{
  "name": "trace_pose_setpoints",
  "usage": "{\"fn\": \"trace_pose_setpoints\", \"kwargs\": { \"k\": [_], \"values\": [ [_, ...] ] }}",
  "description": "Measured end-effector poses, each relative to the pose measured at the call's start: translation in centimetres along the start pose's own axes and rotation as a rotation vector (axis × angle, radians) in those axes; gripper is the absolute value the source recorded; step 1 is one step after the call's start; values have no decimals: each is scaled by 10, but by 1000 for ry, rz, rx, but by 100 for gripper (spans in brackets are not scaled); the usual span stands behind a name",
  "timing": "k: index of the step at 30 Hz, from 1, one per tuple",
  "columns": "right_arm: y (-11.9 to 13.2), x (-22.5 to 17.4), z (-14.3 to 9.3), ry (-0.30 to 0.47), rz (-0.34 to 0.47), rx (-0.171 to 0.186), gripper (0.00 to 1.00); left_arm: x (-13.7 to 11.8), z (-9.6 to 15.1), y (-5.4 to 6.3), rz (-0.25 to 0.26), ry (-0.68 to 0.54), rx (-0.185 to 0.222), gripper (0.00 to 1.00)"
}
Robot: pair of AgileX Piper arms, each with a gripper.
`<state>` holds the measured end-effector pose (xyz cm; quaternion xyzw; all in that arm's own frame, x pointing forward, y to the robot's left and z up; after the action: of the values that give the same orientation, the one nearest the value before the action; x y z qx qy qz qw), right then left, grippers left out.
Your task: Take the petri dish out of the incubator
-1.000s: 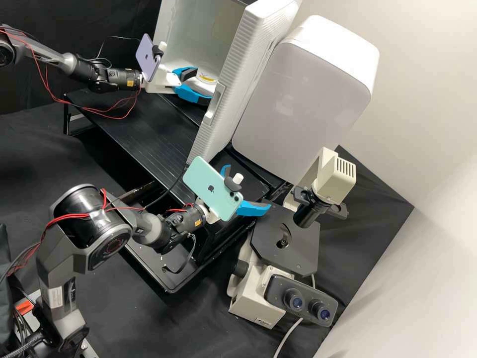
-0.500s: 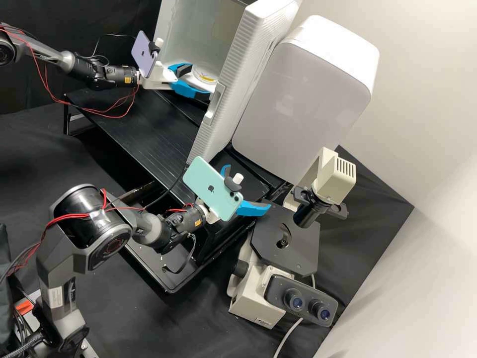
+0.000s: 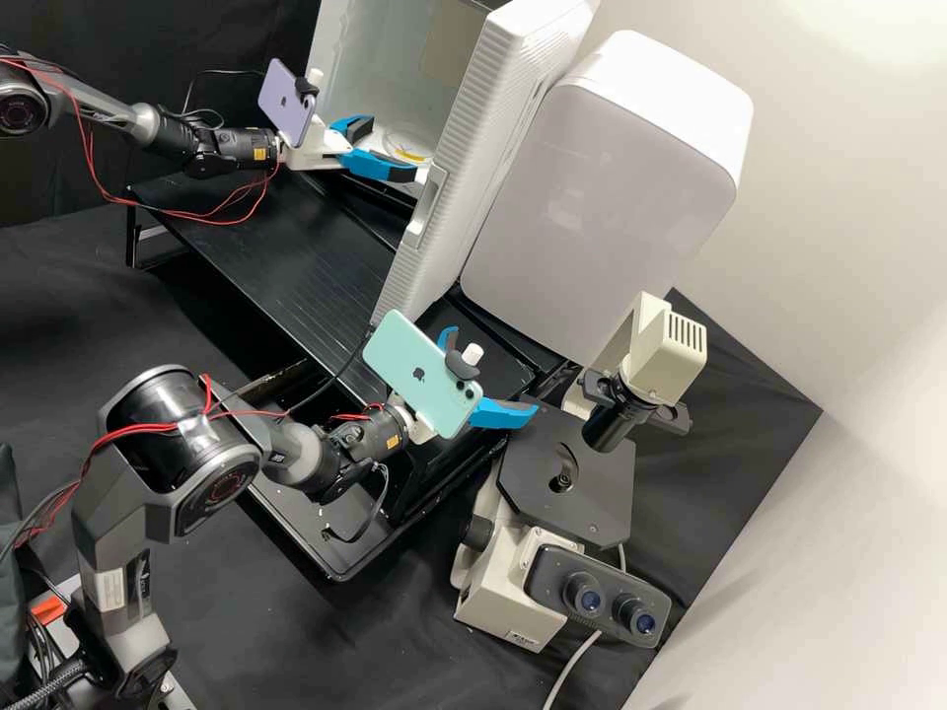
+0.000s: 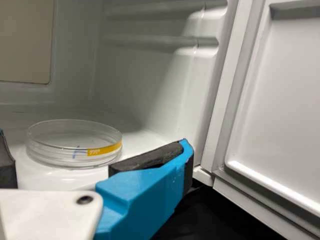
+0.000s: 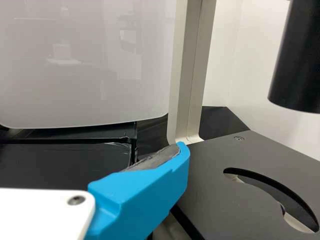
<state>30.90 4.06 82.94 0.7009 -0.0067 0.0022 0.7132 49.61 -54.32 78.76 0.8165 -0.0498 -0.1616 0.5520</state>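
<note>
My left claw has slid back a little from where it was a second ago, and it has come up a bit too. Its two blue fingers are wide apart and hold nothing. The petri dish has not moved. It sits flat on the white floor inside the incubator, with its lid on and a yellow strip on its side. From the left wrist view the dish lies just ahead of the fingers, in line with the gap between them, and no finger touches it. The incubator door stands open.

So I think the dish is not caught yet. The small move back looks to me like lining up, not taking out. I will need to push the claw in again so a finger sits on each side of the dish, then close gently, because the dish is thin and slippery.

My right claw has kept still. It hangs open and empty over the black stage of the microscope, low beside the tabletop
</note>
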Motion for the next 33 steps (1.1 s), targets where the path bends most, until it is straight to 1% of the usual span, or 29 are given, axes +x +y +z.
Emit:
{"fn": "trace_pose_setpoints", "kwargs": {
  "k": [5,6,10,11,17,19,23,27,28,30,33],
  "values": [
    [0,0,0,0,0,0,100,11,-1,-3,-1,-26,20,100],
    [0,0,0,0,0,0,100,13,-2,-4,-2,-29,19,100],
    [0,0,0,0,0,0,100,19,-2,-1,-5,-29,15,100],
    [0,0,0,0,0,0,100,20,-2,-1,-4,-29,8,100],
    [0,0,0,0,0,0,100,23,-4,-1,-8,-15,0,100],
    [0,0,0,0,0,0,100,23,-4,-1,-2,-9,-8,100],
    [0,0,0,0,0,0,100,22,-8,-1,13,20,-6,100],
    [0,0,0,0,0,0,100,19,-11,-1,34,60,16,100],
    [0,0,0,0,0,0,100,18,-12,-1,37,71,35,100],
    [0,0,0,0,0,0,100,16,-15,1,49,101,58,100],
    [0,0,0,0,0,0,100,13,-22,5,65,145,61,100]
  ]
}}
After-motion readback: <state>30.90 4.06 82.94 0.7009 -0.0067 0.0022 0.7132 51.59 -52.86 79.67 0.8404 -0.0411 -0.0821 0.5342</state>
